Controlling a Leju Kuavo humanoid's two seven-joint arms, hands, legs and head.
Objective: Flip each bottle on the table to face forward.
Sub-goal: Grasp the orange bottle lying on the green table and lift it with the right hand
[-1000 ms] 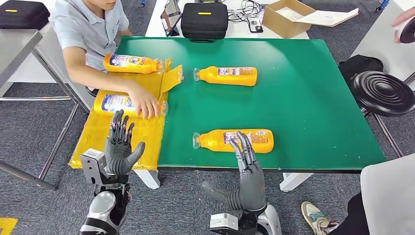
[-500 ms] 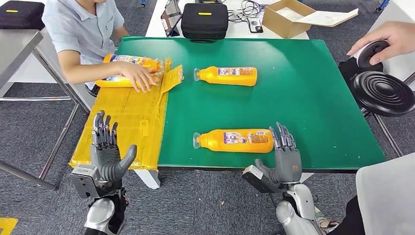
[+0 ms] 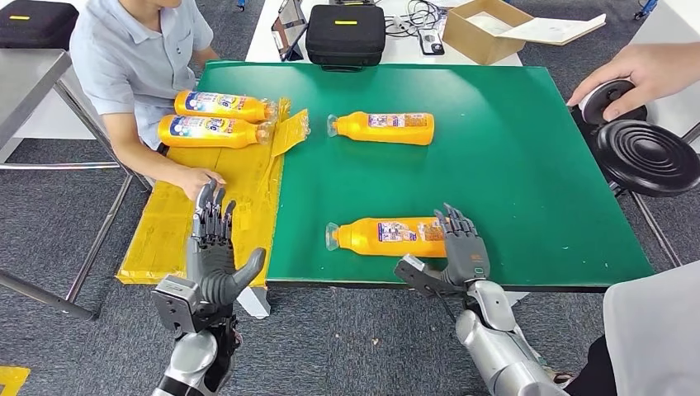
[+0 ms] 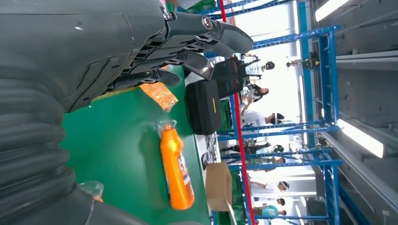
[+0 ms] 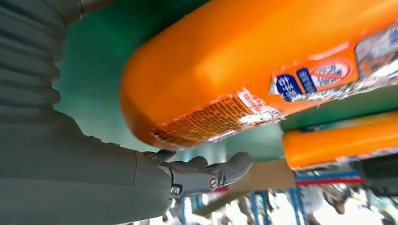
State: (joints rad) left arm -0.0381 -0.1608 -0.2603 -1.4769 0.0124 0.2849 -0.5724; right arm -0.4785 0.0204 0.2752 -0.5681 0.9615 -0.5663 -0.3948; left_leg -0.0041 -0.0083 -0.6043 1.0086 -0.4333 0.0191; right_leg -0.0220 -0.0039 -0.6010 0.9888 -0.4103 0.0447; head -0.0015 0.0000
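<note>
While a seated person's hand point(image 3: 195, 177) rests on the yellow mat point(image 3: 177, 221) beside two bottles point(image 3: 216, 120), the green surface point(image 3: 512, 157) carries two more. The left hand point(image 3: 216, 252) hovers upright, fingers spread, holding nothing; the right hand point(image 3: 462, 252) is open beside the near bottle's point(image 3: 388, 236) base.

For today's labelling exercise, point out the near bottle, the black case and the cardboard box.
near bottle point(image 3: 388, 236): head view, on its label.
black case point(image 3: 344, 35): head view, middle of its lid.
cardboard box point(image 3: 467, 37): head view, on its front wall.
</note>
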